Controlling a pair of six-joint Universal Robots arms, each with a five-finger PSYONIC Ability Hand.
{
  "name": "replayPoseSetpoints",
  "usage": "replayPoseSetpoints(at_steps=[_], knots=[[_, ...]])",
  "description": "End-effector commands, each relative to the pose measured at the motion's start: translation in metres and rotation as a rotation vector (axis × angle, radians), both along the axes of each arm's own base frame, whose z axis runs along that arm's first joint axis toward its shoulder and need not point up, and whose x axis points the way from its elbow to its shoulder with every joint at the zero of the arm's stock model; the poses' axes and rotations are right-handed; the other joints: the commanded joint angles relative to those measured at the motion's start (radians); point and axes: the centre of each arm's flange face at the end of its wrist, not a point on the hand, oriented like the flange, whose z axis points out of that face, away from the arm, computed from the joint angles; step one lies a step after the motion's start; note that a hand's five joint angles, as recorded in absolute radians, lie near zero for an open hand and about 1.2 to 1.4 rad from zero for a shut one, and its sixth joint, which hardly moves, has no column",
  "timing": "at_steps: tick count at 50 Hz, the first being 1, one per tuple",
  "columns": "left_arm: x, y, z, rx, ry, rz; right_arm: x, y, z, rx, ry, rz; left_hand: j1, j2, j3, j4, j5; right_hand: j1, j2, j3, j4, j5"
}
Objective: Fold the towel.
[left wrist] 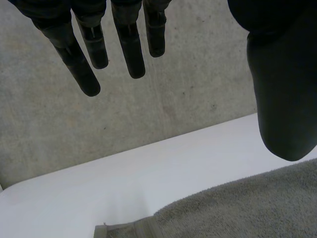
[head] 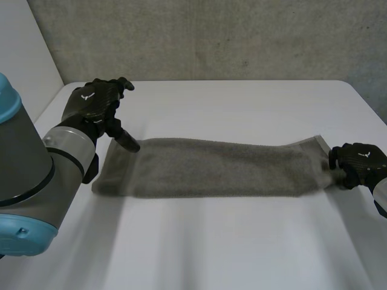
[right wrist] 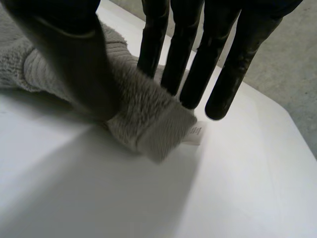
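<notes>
While the towel lies flat | right hand pinches its right end | left hand hovers straight-fingered by left end

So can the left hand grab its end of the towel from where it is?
Probably yes. The left hand is open right over the towel at its left end, thumb nearest the cloth, and nothing lies between them. The right hand pinches the other end.

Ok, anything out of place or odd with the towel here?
Nothing spilled or damaged. The towel lies flat on the table; only one end is bunched, where the right robot hand pinches it. The left robot hand is open at the other end.
</notes>
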Motion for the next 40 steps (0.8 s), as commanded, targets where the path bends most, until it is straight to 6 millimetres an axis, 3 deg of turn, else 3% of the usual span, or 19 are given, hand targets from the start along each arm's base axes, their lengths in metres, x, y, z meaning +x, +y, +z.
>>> replayPoseSetpoints(at_steps=[1, 7, 14, 20, 22, 23, 25, 26, 27, 28, 29, 30, 31, 33, 34, 35, 36, 38, 40], knots=[[-0.004, -0.004, -0.010, 0.014, -0.009, -0.006, -0.004, -0.008, 0.002, -0.023, 0.008, -0.011, -0.176, -0.291, -0.117, -0.344, -0.210, 0.354, 0.365, 0.372, 0.369, 0.365], [-0.013, -0.009, -0.030, 0.057, -0.026, -0.066, -0.010, -0.016, 0.008, -0.049, 0.016, -0.027, -0.173, -0.288, -0.114, -0.341, -0.207, 0.379, 0.391, 0.398, 0.395, 0.391], [-0.014, -0.015, -0.040, 0.085, -0.035, -0.090, -0.056, -0.041, 0.031, -0.115, 0.056, -0.143, -0.173, -0.288, -0.114, -0.341, -0.207, 0.379, 0.391, 0.398, 0.395, 0.391], [-0.013, -0.016, -0.040, 0.084, -0.034, -0.085, -0.059, -0.052, 0.055, -0.140, 0.109, -0.133, -0.176, -0.291, -0.117, -0.344, -0.210, 0.379, 0.391, 0.398, 0.395, 0.391], [-0.013, -0.016, -0.039, 0.081, -0.033, -0.087, -0.017, -0.050, 0.077, -0.161, 0.104, -0.035, -0.176, -0.291, -0.117, -0.344, -0.210, 0.379, 0.391, 0.398, 0.395, 0.391], [-0.014, -0.016, -0.039, 0.081, -0.033, -0.087, -0.017, -0.050, 0.077, -0.162, 0.104, -0.034, -0.176, -0.291, -0.117, -0.344, -0.210, 0.379, 0.391, 0.398, 0.395, 0.391], [-0.013, -0.017, -0.040, 0.081, -0.033, -0.085, 0.042, -0.038, 0.100, -0.203, 0.092, 0.093, -0.176, -0.291, -0.117, -0.344, -0.210, 0.379, 0.391, 0.398, 0.395, 0.391], [-0.013, -0.017, -0.040, 0.081, -0.033, -0.085, 0.043, -0.038, 0.100, -0.204, 0.092, 0.094, -0.176, -0.291, -0.117, -0.344, -0.210, 0.379, 0.391, 0.398, 0.395, 0.391], [-0.013, -0.017, -0.041, 0.084, -0.034, -0.085, 0.072, -0.028, 0.108, -0.225, 0.083, 0.151, -0.173, -0.288, -0.114, -0.341, -0.207, 0.379, 0.391, 0.398, 0.395, 0.391], [-0.013, -0.017, -0.041, 0.084, -0.034, -0.085, 0.072, -0.028, 0.108, -0.225, 0.083, 0.151, -0.173, -0.288, -0.114, -0.341, -0.207, 0.379, 0.391, 0.398, 0.395, 0.391], [-0.013, -0.017, -0.041, 0.085, -0.035, -0.084, 0.099, -0.018, 0.113, -0.245, 0.079, 0.199, -0.173, -0.288, -0.114, -0.341, -0.207, 0.379, 0.391, 0.398, 0.395, 0.391], [-0.013, -0.017, -0.041, 0.085, -0.035, -0.084, 0.125, -0.007, 0.114, -0.260, 0.078, 0.252, -0.176, -0.291, -0.117, -0.344, -0.210, 0.379, 0.391, 0.398, 0.395, 0.391], [-0.013, -0.017, -0.041, 0.085, -0.035, -0.084, 0.125, -0.007, 0.114, -0.260, 0.078, 0.252, -0.176, -0.291, -0.117, -0.344, -0.210, 0.379, 0.391, 0.398, 0.395, 0.391], [-0.013, -0.017, -0.042, 0.086, -0.036, -0.084, 0.182, 0.022, 0.113, -0.285, 0.060, 0.378, -0.176, -0.291, -0.117, -0.344, -0.210, 0.379, 0.391, 0.398, 0.395, 0.391], [-0.013, -0.017, -0.042, 0.086, -0.036, -0.084, 0.183, 0.022, 0.113, -0.285, 0.060, 0.379, -0.176, -0.291, -0.117, -0.344, -0.210, 0.379, 0.391, 0.398, 0.395, 0.391], [-0.013, -0.017, -0.042, 0.086, -0.036, -0.084, 0.209, 0.039, 0.110, -0.291, 0.051, 0.444, -0.176, -0.291, -0.117, -0.344, -0.210, 0.379, 0.391, 0.398, 0.395, 0.391], [-0.013, -0.017, -0.042, 0.086, -0.036, -0.084, 0.209, 0.039, 0.110, -0.291, 0.051, 0.445, -0.176, -0.291, -0.117, -0.344, -0.210, 0.379, 0.391, 0.398, 0.395, 0.391], [-0.013, -0.017, -0.041, 0.085, -0.035, -0.082, 0.252, 0.069, 0.098, -0.290, 0.039, 0.552, -0.176, -0.291, -0.117, -0.344, -0.210, 0.379, 0.391, 0.398, 0.395, 0.391], [-0.013, -0.017, -0.040, 0.082, -0.034, -0.082, 0.269, 0.083, 0.089, -0.281, 0.037, 0.598, -0.179, -0.294, -0.120, -0.347, -0.213, 0.379, 0.391, 0.398, 0.395, 0.391]])
